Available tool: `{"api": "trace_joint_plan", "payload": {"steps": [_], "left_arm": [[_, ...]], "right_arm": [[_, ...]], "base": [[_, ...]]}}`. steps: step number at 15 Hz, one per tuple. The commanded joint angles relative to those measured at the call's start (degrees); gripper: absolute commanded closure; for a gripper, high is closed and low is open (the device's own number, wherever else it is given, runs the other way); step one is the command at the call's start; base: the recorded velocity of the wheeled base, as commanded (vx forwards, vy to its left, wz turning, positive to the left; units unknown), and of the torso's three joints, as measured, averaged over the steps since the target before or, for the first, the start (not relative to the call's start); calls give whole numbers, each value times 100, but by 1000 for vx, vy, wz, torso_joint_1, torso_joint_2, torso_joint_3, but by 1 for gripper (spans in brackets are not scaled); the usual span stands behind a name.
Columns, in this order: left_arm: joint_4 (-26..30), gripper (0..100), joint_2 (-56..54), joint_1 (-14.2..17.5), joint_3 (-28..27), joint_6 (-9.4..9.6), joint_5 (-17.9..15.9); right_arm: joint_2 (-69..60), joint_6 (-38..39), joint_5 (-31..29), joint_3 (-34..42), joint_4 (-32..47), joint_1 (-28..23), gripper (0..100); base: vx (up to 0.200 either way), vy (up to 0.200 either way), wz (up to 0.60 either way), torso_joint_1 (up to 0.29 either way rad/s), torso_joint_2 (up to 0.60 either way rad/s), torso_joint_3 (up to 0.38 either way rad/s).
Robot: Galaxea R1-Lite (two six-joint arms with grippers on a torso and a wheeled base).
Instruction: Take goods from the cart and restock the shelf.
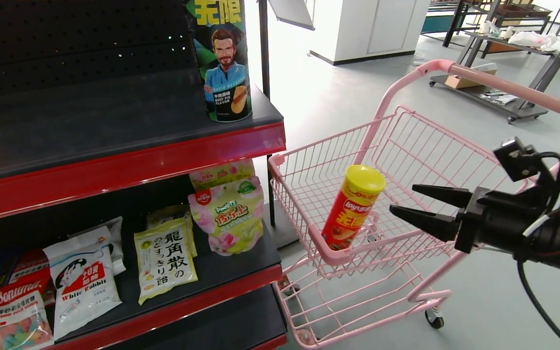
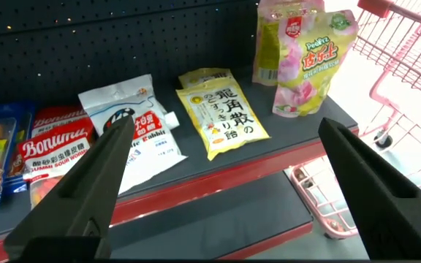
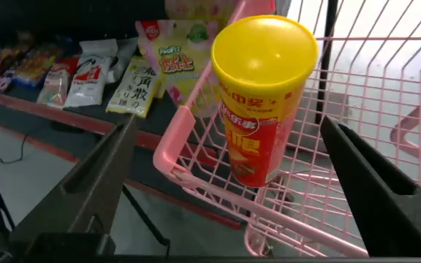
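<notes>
Right gripper (image 1: 403,198), nearest the head camera: black fingers spread apart, tips pointing at the chip can (image 1: 353,206) and just short of it, pinching nothing. In the right wrist view the can sits between the two spread fingers, apart from both.

Chip can: a tube with a yellow lid and a red label carrying yellow and white lettering and a round logo. It stands slightly tilted in the basket of the pink wire cart (image 1: 331,253), against the rim at the corner nearest the shelf.

Left gripper (image 2: 226,123): fingers spread wide, holding nothing, facing the lower shelf board.

Upper shelf board (image 1: 90,121): dark, with a red front strip. A tall can (image 1: 224,63) stands upright near its right end; its label is dark green and blue with large yellow characters and a printed figure in a blue shirt.

Lower shelf board, right to left:
- a pink and green pouch (image 1: 229,218) with flower print, propped upright, a second pouch behind it;
- a yellow bag (image 1: 163,260) leaning back, with bold black characters in columns;
- a white bag (image 1: 83,282) with a red patch and blue lettering;
- a red and white bag (image 1: 20,311) with coloured sweets visible in it.
</notes>
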Motion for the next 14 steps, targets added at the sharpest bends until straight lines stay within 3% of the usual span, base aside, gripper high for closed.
{"api": "trace_joint_plan", "payload": {"steps": [1,5,10,14], "left_arm": [[2,0,5,7,0,-4,2],[2,0,5,-2,0,-4,2],[2,0,5,7,0,-4,2],[2,0,5,-2,0,-4,2]], "right_arm": [[804,-109,173,-108,-101,47,0],[1261,-126,261,-522,-110,276,0],[1858,-258,595,-970,-154,100,0],[2456,-311,1078,-1119,-980,-58,0]], "base": [[0,0,0,0,0,0],[0,0,0,0,0,0],[0,0,0,0,0,0],[0,0,0,0,0,0]]}}
